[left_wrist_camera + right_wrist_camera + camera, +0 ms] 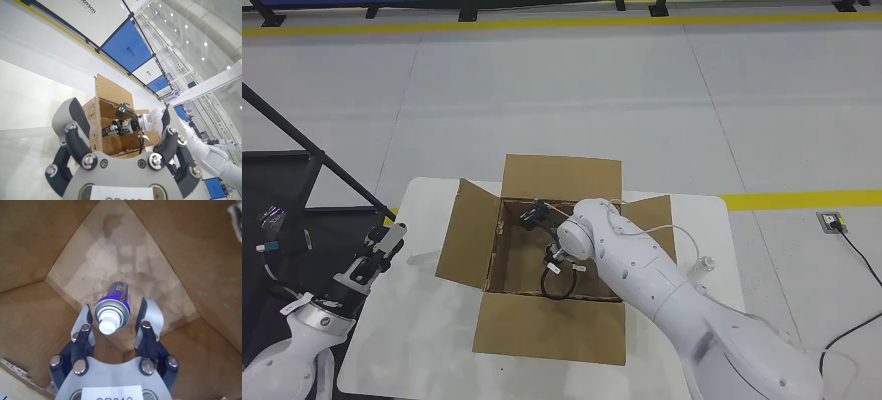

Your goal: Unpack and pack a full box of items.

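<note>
An open cardboard box point(562, 175) stands in the middle of the white table point(412, 340). My right arm reaches down into it. Inside, a blue spray can point(115, 298) with a white nozzle stands on the box floor point(105, 262). My right gripper point(115, 303) is open around the can's top, with a small gap on each side. The left wrist view shows that gripper point(111, 130) beside the can point(105, 130) within the box point(113, 91). My left gripper point(382, 245) hovers over the table left of the box, open and holding nothing point(121, 104).
The four box flaps are folded outward; the front flap point(552, 325) lies toward me. A small clear object point(704, 264) sits on the table right of the box. A black frame point(302, 150) stands off the table's left side.
</note>
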